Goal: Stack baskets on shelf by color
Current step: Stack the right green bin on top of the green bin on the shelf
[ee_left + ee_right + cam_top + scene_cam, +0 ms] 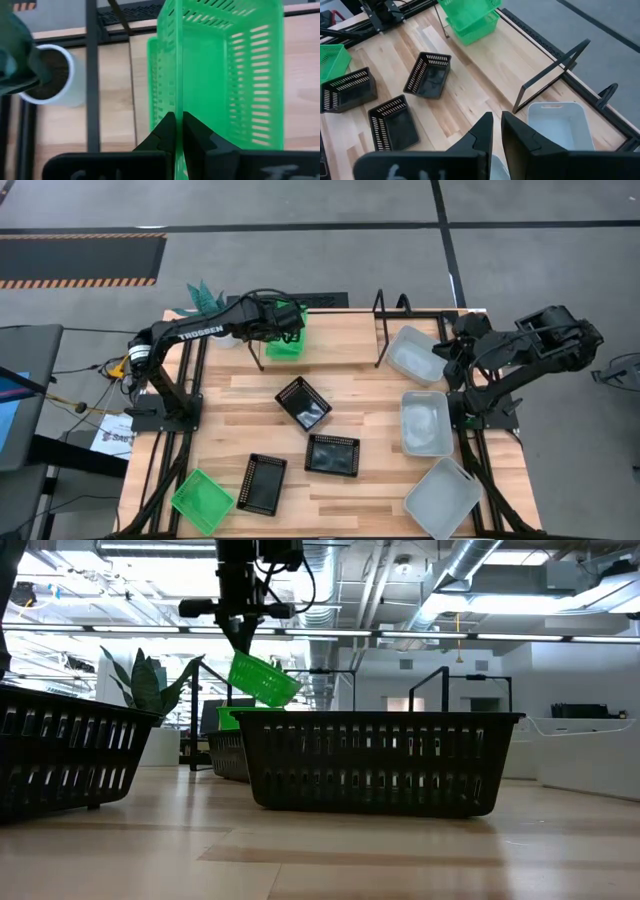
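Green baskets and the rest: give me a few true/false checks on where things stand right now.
1. The left gripper is shut on a green basket held above another green basket on the shelf. True.
2. All three green baskets are at the shelf. False: one green basket lies at the table's front left corner.
3. Three black baskets lie mid-table. True.
4. The right gripper holds a white basket. False: it holds nothing.
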Available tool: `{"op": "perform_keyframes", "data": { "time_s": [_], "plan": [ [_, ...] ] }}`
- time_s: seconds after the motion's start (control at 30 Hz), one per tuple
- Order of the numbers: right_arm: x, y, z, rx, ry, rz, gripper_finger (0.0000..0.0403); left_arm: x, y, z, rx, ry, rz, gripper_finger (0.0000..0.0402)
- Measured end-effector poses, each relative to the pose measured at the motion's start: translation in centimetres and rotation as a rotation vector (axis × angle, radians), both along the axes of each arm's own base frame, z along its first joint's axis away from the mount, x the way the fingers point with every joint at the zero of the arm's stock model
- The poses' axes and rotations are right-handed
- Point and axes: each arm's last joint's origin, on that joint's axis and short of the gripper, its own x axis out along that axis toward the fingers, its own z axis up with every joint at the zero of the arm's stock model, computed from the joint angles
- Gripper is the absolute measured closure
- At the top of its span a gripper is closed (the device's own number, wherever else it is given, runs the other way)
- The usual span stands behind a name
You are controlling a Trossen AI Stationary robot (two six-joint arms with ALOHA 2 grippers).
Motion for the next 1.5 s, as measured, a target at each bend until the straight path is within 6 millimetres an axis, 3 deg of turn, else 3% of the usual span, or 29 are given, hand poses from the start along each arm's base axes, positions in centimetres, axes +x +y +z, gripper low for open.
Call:
{"op": "perform_keyframes", "data": {
  "time_s": [0.4,0.8,1.0,1.13,1.27,1.5],
  "plan": [
    [0.0,0.0,0.0,-0.018,0.010,0.017,0.0340,0.2,0.0,-0.1,-0.014,-0.023,-0.001,0.0393],
    [0.0,0.0,0.0,-0.026,0.016,0.029,0.0340,0.3,0.2,-0.1,0.010,-0.034,0.008,0.0300],
    [0.0,0.0,0.0,-0.025,0.016,0.029,0.0340,0.4,0.3,0.5,0.038,-0.031,-0.039,0.0279],
    [0.6,0.1,0.0,-0.061,0.024,0.057,0.0340,0.0,-0.1,2.9,0.043,-0.028,-0.109,0.0278],
    [3.1,0.3,0.4,-0.185,0.006,0.121,0.0340,-0.9,-1.1,6.9,0.062,-0.119,-0.168,0.0278],
    [11.9,-1.0,0.4,-0.356,-0.060,0.314,0.0340,-4.0,-5.2,14.9,0.207,-0.372,-0.272,0.0278]
  ]
}}
